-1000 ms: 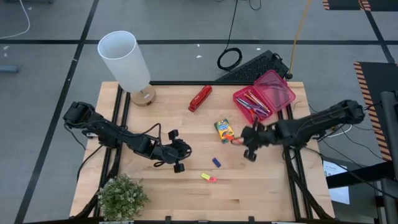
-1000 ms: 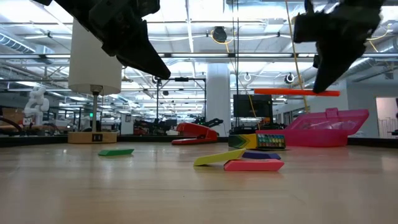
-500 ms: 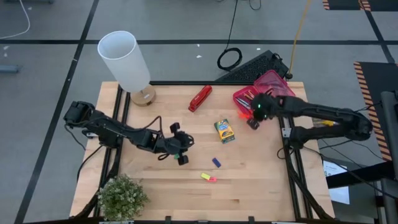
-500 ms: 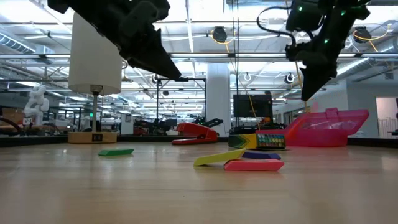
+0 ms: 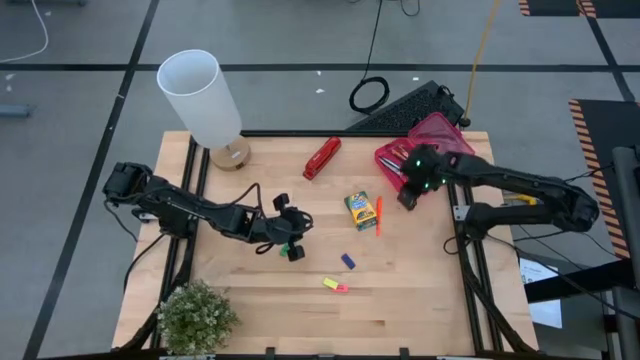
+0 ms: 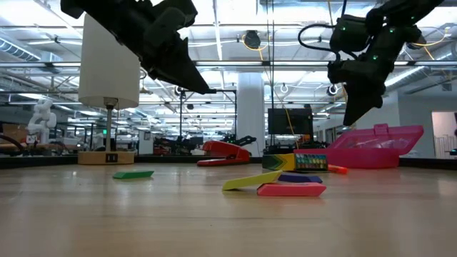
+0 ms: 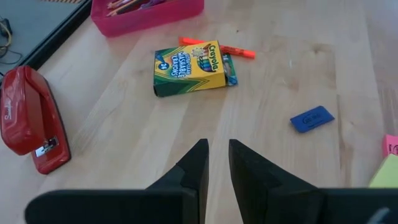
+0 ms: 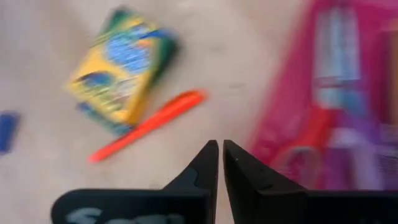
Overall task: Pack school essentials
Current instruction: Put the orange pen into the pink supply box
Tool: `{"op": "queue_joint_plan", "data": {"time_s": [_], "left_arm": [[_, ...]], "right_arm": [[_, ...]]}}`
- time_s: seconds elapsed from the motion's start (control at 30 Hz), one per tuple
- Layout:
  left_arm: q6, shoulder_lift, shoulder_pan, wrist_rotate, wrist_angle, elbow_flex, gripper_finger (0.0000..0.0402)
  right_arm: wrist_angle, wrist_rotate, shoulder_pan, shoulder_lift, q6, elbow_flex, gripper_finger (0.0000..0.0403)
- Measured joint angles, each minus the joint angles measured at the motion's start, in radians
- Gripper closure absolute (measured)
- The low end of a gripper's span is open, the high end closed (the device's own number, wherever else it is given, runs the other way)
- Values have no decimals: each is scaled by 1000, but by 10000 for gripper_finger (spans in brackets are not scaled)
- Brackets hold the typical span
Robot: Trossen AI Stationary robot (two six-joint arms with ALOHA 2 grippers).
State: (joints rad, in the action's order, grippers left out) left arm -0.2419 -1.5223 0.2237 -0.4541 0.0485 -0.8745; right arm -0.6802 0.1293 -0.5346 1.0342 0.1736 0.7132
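The orange marker [image 5: 377, 215] lies flat on the table against the right side of the green-yellow crayon box [image 5: 360, 210]. My right gripper [image 5: 406, 198] hangs shut and empty above the table between the marker [image 8: 149, 124] and the pink box [image 5: 425, 150], which holds pencils and scissors. My left gripper [image 5: 292, 250] hovers slightly open and empty left of centre, pointing toward the crayon box [image 7: 193, 65]. A blue eraser [image 5: 348, 261] and yellow and pink erasers [image 5: 335, 286] lie nearer the front edge. A green eraser [image 6: 132, 173] lies on the table by the left gripper.
A red stapler [image 5: 322, 157] lies at the far middle. A white lamp [image 5: 200, 100] stands at the far left corner and a small plant [image 5: 197, 318] at the near left corner. A keyboard [image 5: 405, 108] sits beyond the far edge.
My right gripper, which held the orange marker level in the air, has swung toward the far right edge, up to the pink box. The marker has left its fingers and fallen onto the table beside the crayon box. My left gripper has shifted slightly rightward.
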Motion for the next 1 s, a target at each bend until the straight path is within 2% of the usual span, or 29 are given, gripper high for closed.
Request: {"op": "queue_joint_plan", "data": {"time_s": [0.07, 0.2, 0.27, 0.4, 0.5, 0.7, 1.0], "left_arm": [[2, 0, 0, 0, 0, 0, 337], [2, 0, 0, 0, 0, 0, 337], [5, 0, 0, 0, 0, 0, 337], [12, 0, 0, 0, 0, 0, 337], [13, 0, 0, 0, 0, 0, 337], [13, 0, 0, 0, 0, 0, 337], [8, 0, 0, 2, 0, 0, 337]], "right_arm": [[23, 8, 73, 0, 52, -24, 378], [91, -67, 256, 0, 227, -68, 355], [129, -131, 360, 0, 326, -80, 340], [139, -324, 532, 41, 528, -83, 304], [175, -386, 611, 107, 643, -83, 273], [284, -493, 672, 276, 724, -84, 228], [420, -498, 673, 424, 730, -84, 228]]}}
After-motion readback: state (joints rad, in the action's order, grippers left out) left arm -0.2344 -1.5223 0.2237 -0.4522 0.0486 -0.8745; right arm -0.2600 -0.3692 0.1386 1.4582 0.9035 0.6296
